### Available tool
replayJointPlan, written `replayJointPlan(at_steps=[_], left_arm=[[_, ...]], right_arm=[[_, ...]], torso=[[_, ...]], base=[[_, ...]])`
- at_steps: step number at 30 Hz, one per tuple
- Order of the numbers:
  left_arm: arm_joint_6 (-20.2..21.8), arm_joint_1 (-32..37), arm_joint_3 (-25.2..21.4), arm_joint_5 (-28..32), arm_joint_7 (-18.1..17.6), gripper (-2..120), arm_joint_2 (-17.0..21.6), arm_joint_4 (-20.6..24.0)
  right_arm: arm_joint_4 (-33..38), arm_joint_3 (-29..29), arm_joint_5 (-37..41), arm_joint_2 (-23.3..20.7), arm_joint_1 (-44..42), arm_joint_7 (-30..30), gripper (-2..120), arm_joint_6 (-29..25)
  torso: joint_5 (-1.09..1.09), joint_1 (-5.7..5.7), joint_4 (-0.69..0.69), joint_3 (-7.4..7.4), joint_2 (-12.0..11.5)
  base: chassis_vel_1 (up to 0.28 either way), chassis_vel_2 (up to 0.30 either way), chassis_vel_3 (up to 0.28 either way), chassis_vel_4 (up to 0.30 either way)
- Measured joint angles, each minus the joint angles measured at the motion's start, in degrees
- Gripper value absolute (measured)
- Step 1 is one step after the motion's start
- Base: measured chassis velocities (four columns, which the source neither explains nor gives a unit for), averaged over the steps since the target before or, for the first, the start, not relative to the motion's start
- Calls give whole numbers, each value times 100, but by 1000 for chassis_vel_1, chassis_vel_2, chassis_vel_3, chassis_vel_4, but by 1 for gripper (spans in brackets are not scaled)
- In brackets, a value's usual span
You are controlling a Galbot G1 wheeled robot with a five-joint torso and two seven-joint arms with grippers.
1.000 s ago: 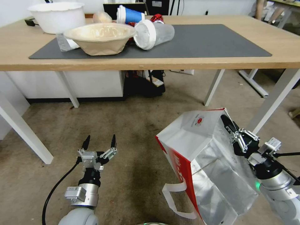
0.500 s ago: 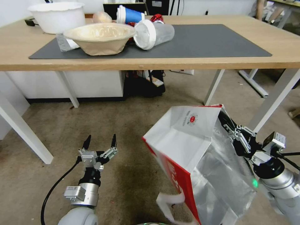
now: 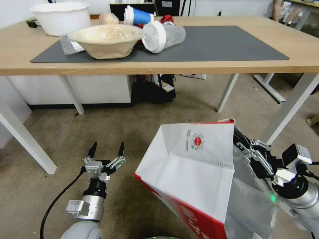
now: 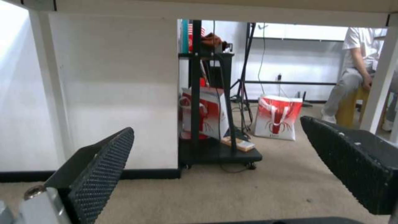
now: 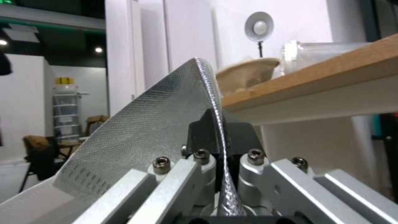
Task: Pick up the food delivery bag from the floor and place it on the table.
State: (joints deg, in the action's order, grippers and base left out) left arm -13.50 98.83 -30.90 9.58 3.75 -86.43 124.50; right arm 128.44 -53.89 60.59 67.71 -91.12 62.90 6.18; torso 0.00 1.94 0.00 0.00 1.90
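Worn brown-grey carpet, the floor (image 3: 139,132), spreads beneath a light-wood tabletop (image 3: 232,64) carrying a dark grey mat (image 3: 226,44), with a white tub (image 3: 61,16), a tan paper bowl (image 3: 106,39) and a toppled clear lidded cup (image 3: 164,36) clustered toward 11 o'clock. Food delivery bag (image 3: 196,172), at 5 o'clock in the head view, hangs tilted with its white logo face upward and a red side panel along its lower edge. Right gripper (image 3: 240,141), at 4 o'clock, is clamped on the bag's silver foil rim; the right wrist view shows the foil edge (image 5: 215,102) pinched between closed fingers. Left gripper (image 3: 106,151), at 7 o'clock, hangs above the carpet with fingers spread wide, holding nothing
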Motion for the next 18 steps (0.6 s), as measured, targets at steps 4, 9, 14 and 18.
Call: replayJointPlan(at_steps=[4,9,14,18], left_arm=[[-11,11,-18,-23,-3,100,8,21],[9,44,-34,-49,9,100,19,49],[38,56,-50,-113,15,100,10,69],[118,85,-60,-166,12,100,8,110]], right_arm=[[5,-5,30,-29,6,17,0,21],[6,32,42,-35,13,16,0,29],[5,37,41,-42,29,30,0,30],[-25,37,40,-47,38,75,0,30]], torso=[[0,0,0,0,0],[-1,0,0,0,0],[0,3,0,11,23],[0,3,0,83,98]], base=[[0,0,0,0],[0,0,0,0],[0,0,0,0],[0,0,0,0]])
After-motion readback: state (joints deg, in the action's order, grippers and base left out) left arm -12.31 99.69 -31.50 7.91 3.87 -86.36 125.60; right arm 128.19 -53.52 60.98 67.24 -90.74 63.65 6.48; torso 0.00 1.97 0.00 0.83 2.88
